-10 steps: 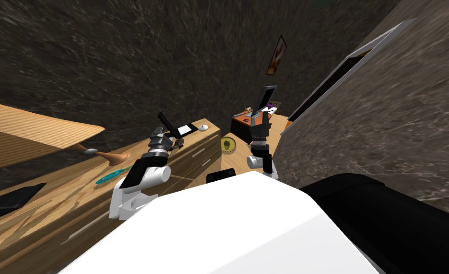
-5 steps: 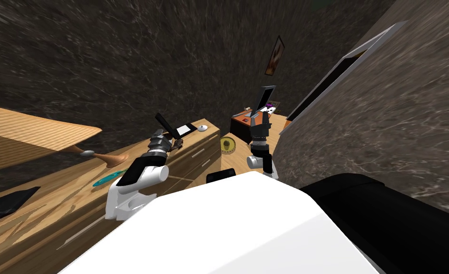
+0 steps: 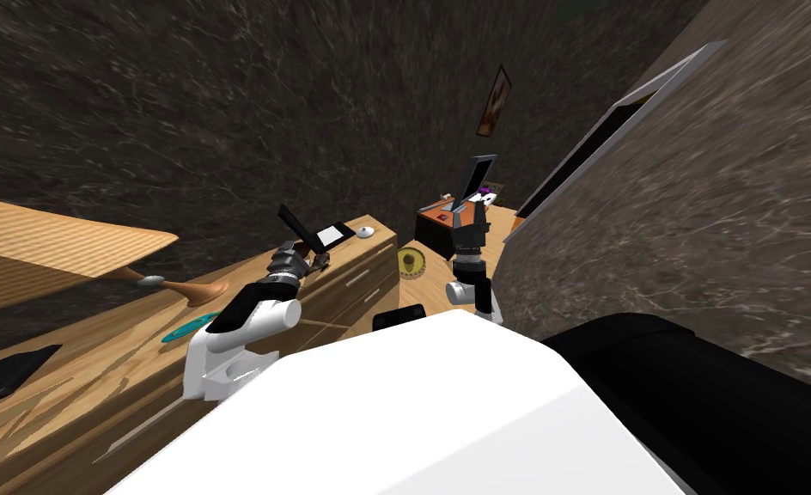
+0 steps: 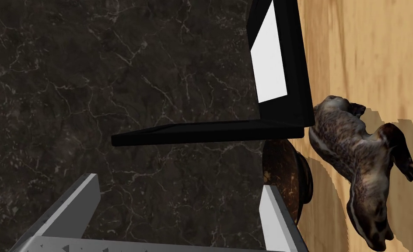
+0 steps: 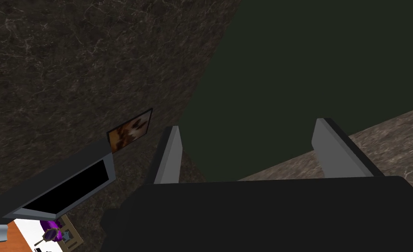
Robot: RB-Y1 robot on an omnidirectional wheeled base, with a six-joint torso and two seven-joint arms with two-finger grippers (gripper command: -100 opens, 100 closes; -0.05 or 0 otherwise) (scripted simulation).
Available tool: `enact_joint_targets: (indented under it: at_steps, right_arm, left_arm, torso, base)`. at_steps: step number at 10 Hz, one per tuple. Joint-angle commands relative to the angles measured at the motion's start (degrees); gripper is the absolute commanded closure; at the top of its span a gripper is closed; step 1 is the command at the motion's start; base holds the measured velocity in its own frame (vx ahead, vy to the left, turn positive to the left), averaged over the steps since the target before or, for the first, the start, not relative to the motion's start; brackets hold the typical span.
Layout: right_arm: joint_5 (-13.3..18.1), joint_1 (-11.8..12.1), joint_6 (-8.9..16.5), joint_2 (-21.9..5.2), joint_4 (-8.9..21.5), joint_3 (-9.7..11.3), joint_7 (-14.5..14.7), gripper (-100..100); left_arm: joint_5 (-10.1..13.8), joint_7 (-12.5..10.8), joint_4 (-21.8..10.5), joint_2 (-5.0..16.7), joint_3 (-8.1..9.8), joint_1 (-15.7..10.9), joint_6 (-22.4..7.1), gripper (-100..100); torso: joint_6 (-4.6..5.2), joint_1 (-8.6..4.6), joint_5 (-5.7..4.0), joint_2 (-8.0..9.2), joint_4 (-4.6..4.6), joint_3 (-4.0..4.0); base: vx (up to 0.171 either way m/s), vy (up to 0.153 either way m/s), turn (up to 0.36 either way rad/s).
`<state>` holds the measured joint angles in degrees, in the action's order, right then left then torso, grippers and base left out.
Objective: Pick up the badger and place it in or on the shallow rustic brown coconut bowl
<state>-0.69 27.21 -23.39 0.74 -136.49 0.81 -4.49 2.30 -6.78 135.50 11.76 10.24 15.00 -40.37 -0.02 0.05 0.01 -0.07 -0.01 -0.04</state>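
Badger (image 4: 358, 166), a mottled brown and cream figure, rests on the pale wooden top of a chest of drawers (image 4: 376, 57). It is just beside a shallow, dark brown, rough-skinned bowl (image 4: 286, 175), which the left wrist view catches edge-on (whether the two touch cannot be told). The bowl sits between the badger and the nearer of the left gripper's (image 4: 175, 210) two light grey fingers (image 4: 273, 218), and that finger overlaps the bowl's rim in the picture. The fingers stand wide apart with nothing between them. The badger lies outside their gap, on the wood and neither in nor on the bowl. An open black laptop (image 4: 284, 109) stands on the same top, with a white panel on the half that lies flat; its hinged corner is close to both the bowl and one end of the badger. In the head view the left gripper hovers over the far end of the chest, right by the laptop, and a small white oval object (image 3: 365, 232) lies near the laptop's other side. The right gripper (image 5: 249, 151) is held up to the right, well apart from the chest, its two fingers spread and empty.
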Motion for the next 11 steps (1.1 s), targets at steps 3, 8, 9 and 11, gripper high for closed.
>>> enact_joint_targets:
  at_steps: [3, 8, 9, 11]
  right_arm:
    - [0.0, 0.0, 0.0, 0.0, 0.0, 0.0, 0.0, 0]
    - [0.0, 0.0, 0.0, 0.0, 0.0, 0.0, 0.0, 0]
    - [0.0, 0.0, 0.0, 0.0, 0.0, 0.0, 0.0, 0]
    - [0.0, 0.0, 0.0, 0.0, 0.0, 0.0, 0.0, 0]
  left_arm:
    - [0.2, -0.47, -0.19, -0.04, 1.42, -0.28, -5.91, -100]
    - [0.55, -1.01, -0.5, -0.05, 2.74, -0.26, -12.39, -100]
    - [0.74, -1.3, -0.7, -0.08, 3.36, -0.19, -14.52, -100]
    - [0.93, -1.6, -0.93, -0.11, 3.96, -0.09, -17.12, -100]
  torso:
    - [0.0, 0.01, 0.0, -0.01, 0.0, -0.01]
    - [0.0, 0.02, 0.01, -0.07, -0.02, -0.04]
    - [0.0, 0.01, 0.0, -0.06, -0.01, -0.04]
    - [0.0, 0.02, 0.01, -0.07, -0.02, -0.04]
  base:
    - [0.022, 0.009, -0.024]
    - [0.03, 0.013, -0.017]
    - [0.039, 0.019, -0.025]
    - [0.036, 0.019, -0.015]
